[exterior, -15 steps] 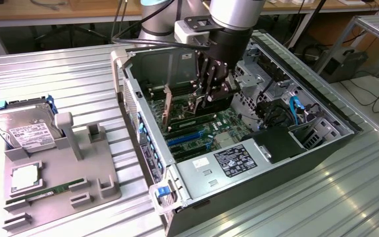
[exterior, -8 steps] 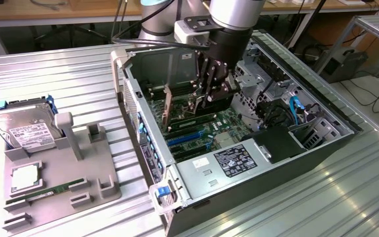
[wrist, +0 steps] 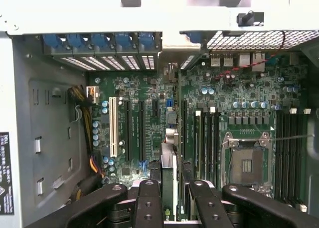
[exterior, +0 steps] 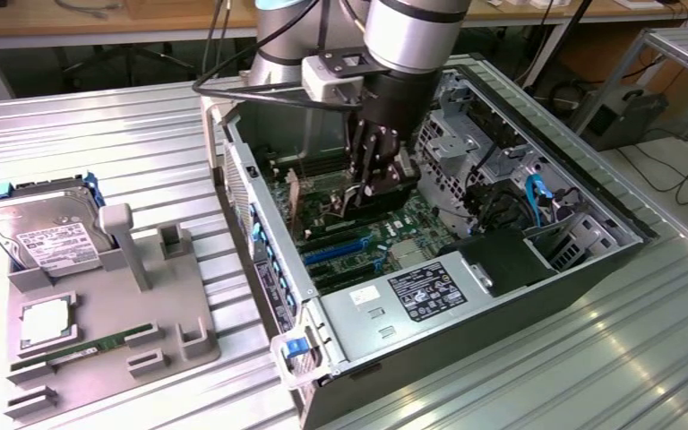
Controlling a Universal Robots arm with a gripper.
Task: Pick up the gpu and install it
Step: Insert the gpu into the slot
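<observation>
My gripper (exterior: 374,175) reaches down into the open computer case (exterior: 583,269) and is shut on the gpu (exterior: 382,193). The card hangs on edge below the fingers, over the green motherboard (exterior: 422,219). In the wrist view the gpu (wrist: 168,175) appears edge-on as a narrow green board with a dark cooler beside it, clamped between the black fingers (wrist: 148,203) of the gripper (wrist: 174,200). It runs in line with the black expansion slots (wrist: 141,128), toward the rear slot openings (wrist: 149,61). I cannot tell whether its lower edge touches a slot.
A white slot (wrist: 113,125) and an empty processor socket (wrist: 246,160) lie on either side of the card. The power supply (exterior: 428,291) fills the case's near end. On the exterior view's left, a grey fixture (exterior: 117,313) carries a hard drive (exterior: 39,233) and a memory stick (exterior: 81,345).
</observation>
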